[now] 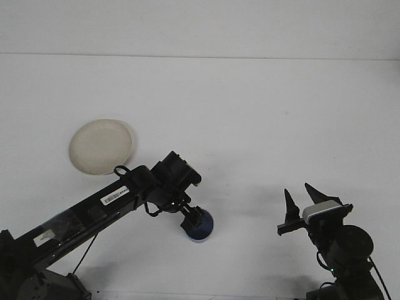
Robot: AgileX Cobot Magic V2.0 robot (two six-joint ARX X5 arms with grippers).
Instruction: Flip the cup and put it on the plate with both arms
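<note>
the blue cup [201, 226] stands on the white table [262, 125], near the front edge and a little left of the middle. its round blue top faces the camera, but i cannot tell if this is the open mouth or the base. the left gripper [192, 219] is right at the cup, on its left upper side, and it covers part of the rim. the fingers are small and dark against the cup, so i cannot tell if they are wide, narrow, or closed on the cup. the left arm [94, 206] reaches in a long diagonal from the lower left corner to the cup, with a white label on its side.

the cream plate [100, 146] lies flat on the table to the left, behind the left arm and well apart from the cup. nothing is on it.

the right gripper [299, 199] is at the lower right, well apart from the cup. its two dark pointed fingers [289, 204] stand up with a clear gap between them, so it is spread wide and holds nothing. behind them is a pale grey block on the wrist.
</note>
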